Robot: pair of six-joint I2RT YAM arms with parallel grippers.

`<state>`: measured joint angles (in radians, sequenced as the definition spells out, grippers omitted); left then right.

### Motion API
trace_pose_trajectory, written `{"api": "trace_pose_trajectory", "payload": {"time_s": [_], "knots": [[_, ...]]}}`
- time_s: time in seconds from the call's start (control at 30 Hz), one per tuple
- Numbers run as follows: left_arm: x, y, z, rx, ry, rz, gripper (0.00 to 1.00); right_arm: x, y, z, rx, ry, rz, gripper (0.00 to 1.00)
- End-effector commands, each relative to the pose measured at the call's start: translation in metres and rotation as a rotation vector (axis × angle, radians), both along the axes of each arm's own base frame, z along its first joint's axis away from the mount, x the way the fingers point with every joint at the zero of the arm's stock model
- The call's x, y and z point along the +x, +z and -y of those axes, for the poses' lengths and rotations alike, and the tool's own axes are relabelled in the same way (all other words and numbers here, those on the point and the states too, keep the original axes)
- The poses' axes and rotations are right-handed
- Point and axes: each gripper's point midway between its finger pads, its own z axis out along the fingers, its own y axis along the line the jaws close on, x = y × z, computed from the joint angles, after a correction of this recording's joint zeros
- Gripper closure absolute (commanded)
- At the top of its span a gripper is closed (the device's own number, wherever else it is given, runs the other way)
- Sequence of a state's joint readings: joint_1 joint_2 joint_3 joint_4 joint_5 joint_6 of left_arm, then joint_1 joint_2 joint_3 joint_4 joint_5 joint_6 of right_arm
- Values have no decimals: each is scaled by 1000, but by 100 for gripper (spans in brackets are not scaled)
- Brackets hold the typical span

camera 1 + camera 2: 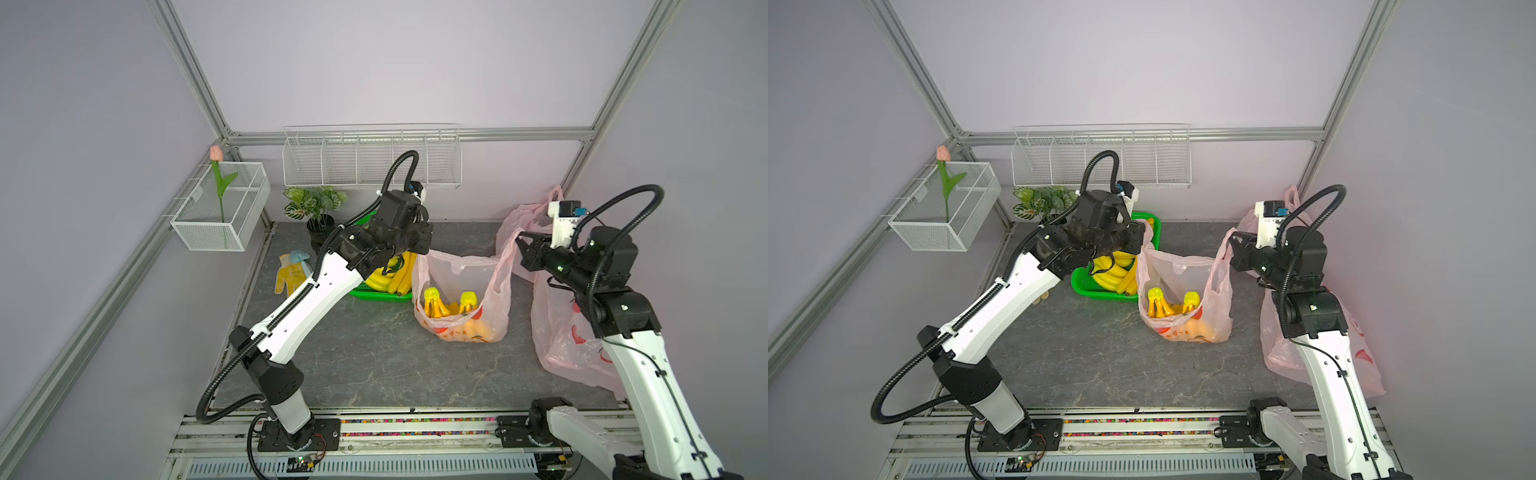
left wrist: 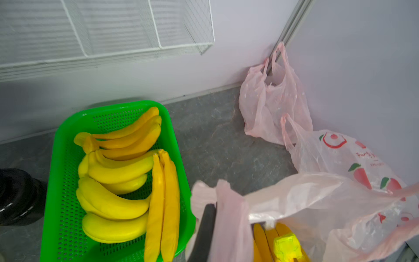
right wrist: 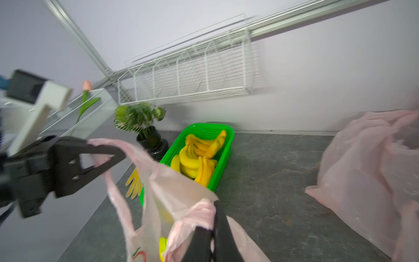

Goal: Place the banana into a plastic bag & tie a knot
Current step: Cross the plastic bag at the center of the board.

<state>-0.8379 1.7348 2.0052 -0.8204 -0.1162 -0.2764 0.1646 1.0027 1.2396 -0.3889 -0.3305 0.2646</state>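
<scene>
A pink see-through plastic bag (image 1: 457, 270) stands open mid-table, with yellow bananas (image 1: 436, 307) lying in its bottom. My left gripper (image 2: 215, 207) is shut on the bag's left handle (image 2: 229, 217) and holds it up beside the green basket (image 1: 374, 293). My right gripper (image 3: 215, 204) is shut on the bunched right handle (image 3: 199, 213), seen in a top view at the right gripper (image 1: 519, 241). The bag's mouth is stretched between the two grippers. More bananas (image 2: 118, 170) fill the green basket.
Other pink bags lie at the right wall (image 1: 573, 340) and in the back right corner (image 1: 523, 220). A potted plant (image 1: 316, 203) and a yellow glove (image 1: 291, 274) sit back left. A wire rack (image 1: 370, 158) and a wire basket (image 1: 220, 212) hang on the walls.
</scene>
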Motion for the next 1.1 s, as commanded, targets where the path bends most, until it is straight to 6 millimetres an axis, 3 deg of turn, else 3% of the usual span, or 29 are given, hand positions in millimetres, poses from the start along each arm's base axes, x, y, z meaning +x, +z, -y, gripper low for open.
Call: {"api": "trace_pose_trajectory", "payload": {"time_s": [0.0, 0.27, 0.73, 0.97, 1.07], "knots": [[-16, 2, 13, -4, -92, -44, 100, -9, 1, -39, -14, 181, 86, 92], [-41, 2, 42, 54, -221, 9, 100, -4, -8, -86, -32, 334, 138, 82], [-60, 0, -1, 147, -216, 78, 100, -12, -42, -119, -151, 453, 256, 31], [-65, -8, -5, 160, -231, 69, 100, -30, -52, -139, -207, 521, 443, 8], [-67, -11, -5, 164, -247, 59, 100, -29, -55, -147, -277, 494, 484, 2]]}}
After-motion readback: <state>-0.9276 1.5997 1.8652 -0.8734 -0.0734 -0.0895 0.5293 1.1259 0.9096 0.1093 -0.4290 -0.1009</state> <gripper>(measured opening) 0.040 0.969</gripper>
